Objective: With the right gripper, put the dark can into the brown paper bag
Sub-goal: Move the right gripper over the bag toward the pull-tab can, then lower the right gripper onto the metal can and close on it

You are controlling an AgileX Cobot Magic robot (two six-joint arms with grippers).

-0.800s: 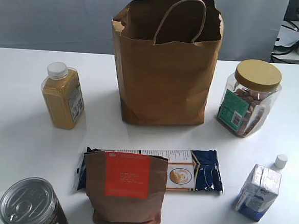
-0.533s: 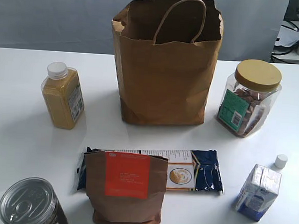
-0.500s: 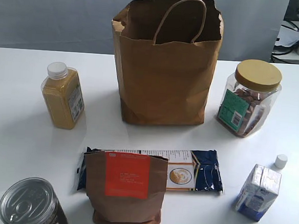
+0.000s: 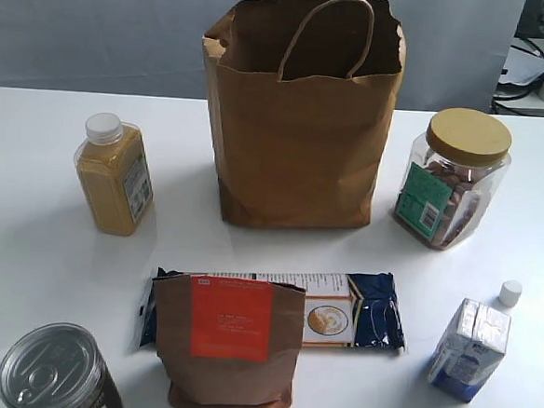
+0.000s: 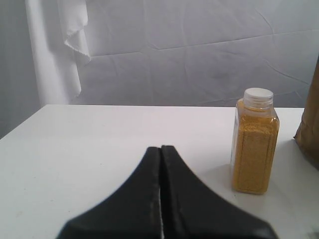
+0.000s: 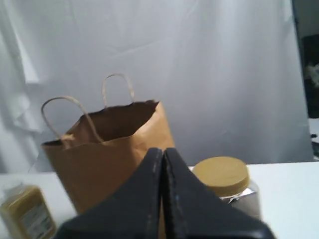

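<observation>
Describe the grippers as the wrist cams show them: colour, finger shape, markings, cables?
The left gripper has two matte black fingers, broad at the base and curving in to a narrow tip, with a thin seam between them. The right gripper is the same black and the same tapered shape. No lettering, cables or pads show on either.

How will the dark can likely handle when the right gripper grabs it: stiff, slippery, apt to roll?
The can looks like rigid metal with a sealed ring-pull lid, so it probably won't deform when gripped and may be fairly heavy for its size. Its round side could slip or twist in a pinch. Standing upright, lid up, it seems unlikely to roll unless it is knocked over.
</observation>
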